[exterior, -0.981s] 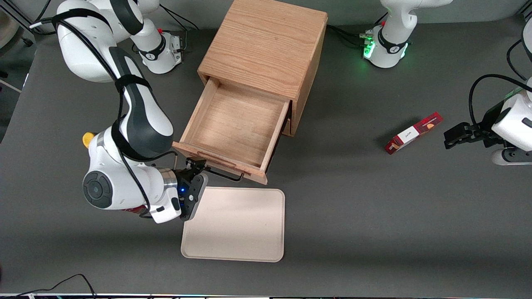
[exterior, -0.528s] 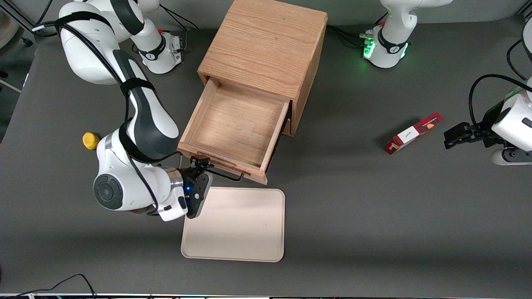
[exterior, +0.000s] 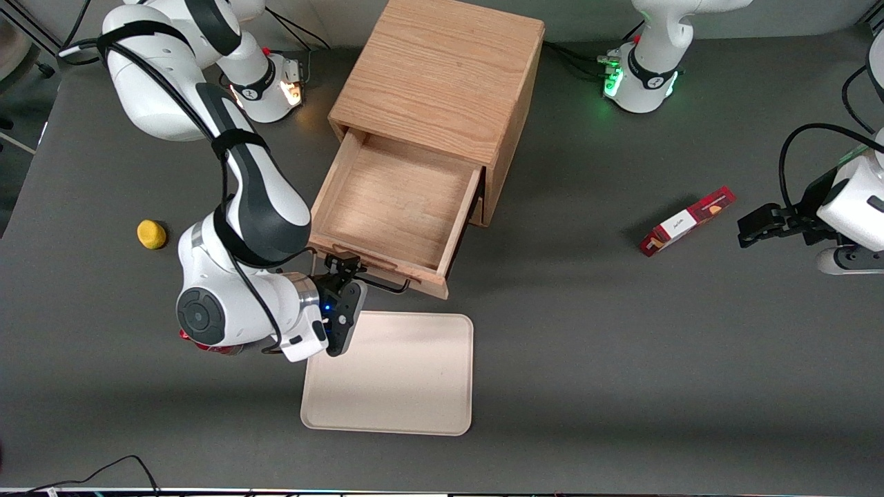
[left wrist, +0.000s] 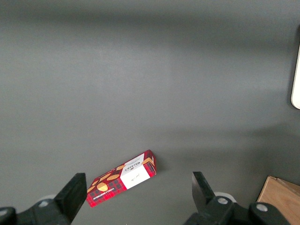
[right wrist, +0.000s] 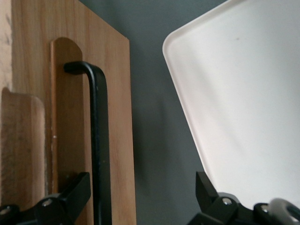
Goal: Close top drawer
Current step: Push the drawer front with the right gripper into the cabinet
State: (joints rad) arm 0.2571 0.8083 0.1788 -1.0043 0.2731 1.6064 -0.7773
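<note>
Right arm's gripper point(exterior: 343, 267), fingers spread apart, straddles the black wire handle point(right wrist: 97, 140) of the half-open top drawer point(exterior: 394, 207). Rigid oak box, likely slides easily; push squarely on its plank front.

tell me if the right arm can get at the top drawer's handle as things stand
Probably yes: the end effector is open at the top drawer front, its fingers either side of the black handle, with nothing between them.

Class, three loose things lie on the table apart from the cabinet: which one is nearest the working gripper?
The beige tray. The gripper, open at the top drawer handle, hangs just above its corner; the yellow ball and red box lie farther off.
</note>
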